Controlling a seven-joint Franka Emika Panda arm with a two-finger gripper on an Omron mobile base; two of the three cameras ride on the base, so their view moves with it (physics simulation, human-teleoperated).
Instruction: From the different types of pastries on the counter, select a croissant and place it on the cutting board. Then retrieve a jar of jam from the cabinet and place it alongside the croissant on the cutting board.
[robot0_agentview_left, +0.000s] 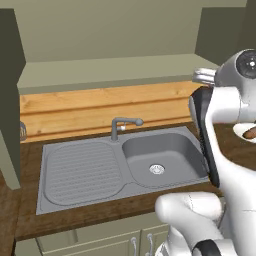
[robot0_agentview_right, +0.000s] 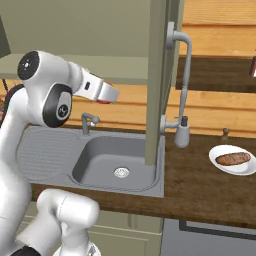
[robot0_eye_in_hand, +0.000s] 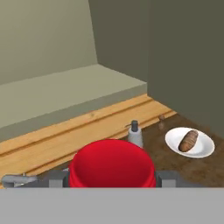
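Pincer (robot0_eye_in_hand: 112, 186) grips the red jar of jam (robot0_eye_in_hand: 112, 164), held between its tips above the sink (robot0_agentview_left: 125, 165). Jar is out of the cabinet; carry step in hand. The cutting board's place cannot be told. Brown pastry (robot0_eye_in_hand: 188, 140) lies on a white plate (robot0_eye_in_hand: 202, 150) at 2 o'clock from the jar, on the tabletop (robot0_agentview_right: 200, 185).

Judgement: keep the jar level and travel high. The soap dispenser (robot0_agentview_right: 181, 75) and open cabinet door stand between sink and plate; swing wide of both. Open room lies over the basin.
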